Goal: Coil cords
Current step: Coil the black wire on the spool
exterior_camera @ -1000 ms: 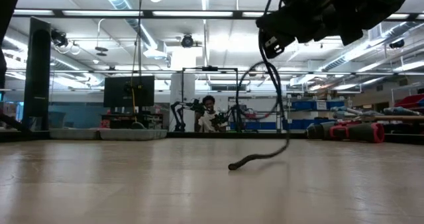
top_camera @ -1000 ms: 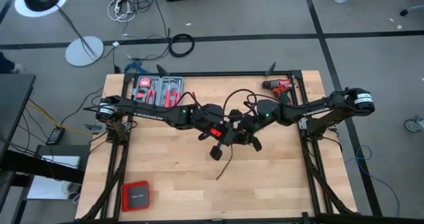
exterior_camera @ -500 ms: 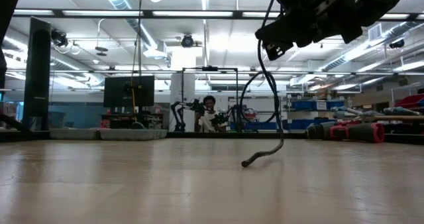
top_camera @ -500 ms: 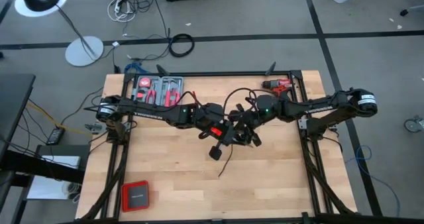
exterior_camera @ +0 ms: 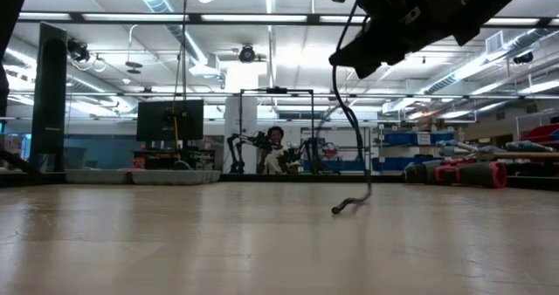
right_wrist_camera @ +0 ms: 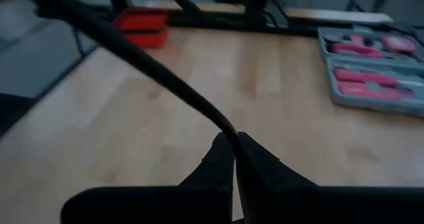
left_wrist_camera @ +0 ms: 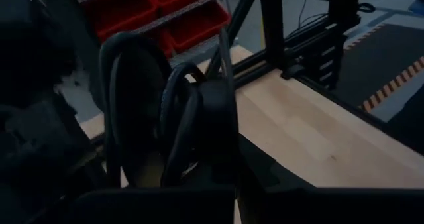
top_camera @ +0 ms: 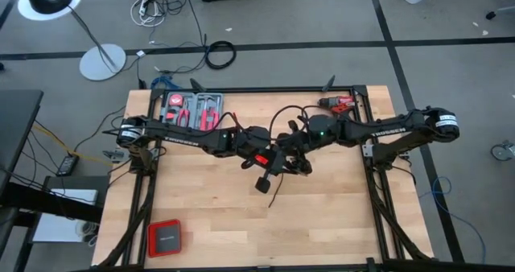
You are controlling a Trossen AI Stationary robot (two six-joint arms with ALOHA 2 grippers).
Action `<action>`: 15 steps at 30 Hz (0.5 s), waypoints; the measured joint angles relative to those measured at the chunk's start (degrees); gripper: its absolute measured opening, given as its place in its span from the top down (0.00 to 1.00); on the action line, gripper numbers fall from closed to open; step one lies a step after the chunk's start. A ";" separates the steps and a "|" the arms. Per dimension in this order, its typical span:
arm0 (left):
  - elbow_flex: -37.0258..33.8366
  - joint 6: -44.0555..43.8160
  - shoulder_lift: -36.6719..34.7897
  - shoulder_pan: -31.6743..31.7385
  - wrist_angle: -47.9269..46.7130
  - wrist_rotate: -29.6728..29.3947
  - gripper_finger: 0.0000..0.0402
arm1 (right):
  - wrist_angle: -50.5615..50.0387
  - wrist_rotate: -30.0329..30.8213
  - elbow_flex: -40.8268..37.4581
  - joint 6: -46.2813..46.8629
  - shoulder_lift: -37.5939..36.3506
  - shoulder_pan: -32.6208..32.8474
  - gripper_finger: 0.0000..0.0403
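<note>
Partway there: a few loops of the cord [left_wrist_camera: 173,118] sit bunched in the closed left tool [top_camera: 272,162]. The right tool [right_wrist_camera: 233,151], close beside it, pinches the strand. A loose tail [exterior_camera: 352,204] trails onto the worktop [top_camera: 322,216], uncoiled.

even overhead light, ceiling strips [exterior_camera: 166,16] glare in low view; wrist views dim, close fingers [right_wrist_camera: 228,161] blurred, soft shadows.

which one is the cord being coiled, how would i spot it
Start at the middle of the wooden table, where the left gripper and right gripper meet, both shut on the cord. It loops above them and its loose tail hangs to the tabletop. It is thin and black, unlike the bulky red drill at the far right edge or the grey tool case at the far left.
</note>
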 joint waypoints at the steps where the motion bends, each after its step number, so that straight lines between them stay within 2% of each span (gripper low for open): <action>1: 0.00 -0.53 0.02 -0.04 -0.06 0.00 1.00 | -0.15 1.93 0.00 0.22 0.00 0.58 1.00; 5: -0.02 0.52 0.02 0.00 1.47 -0.10 1.00 | 1.55 6.25 0.07 1.85 0.41 3.13 1.00; 10: -0.04 0.75 0.02 -0.15 4.28 1.76 1.00 | 3.41 5.77 0.11 5.35 0.42 4.79 1.00; 13: -0.04 0.17 0.04 -0.08 3.76 2.11 1.00 | 2.89 5.37 0.11 9.29 0.13 4.63 1.00; 15: -0.04 -0.26 0.04 -0.14 2.81 2.66 1.00 | 1.94 4.95 0.11 8.76 -0.07 4.95 1.00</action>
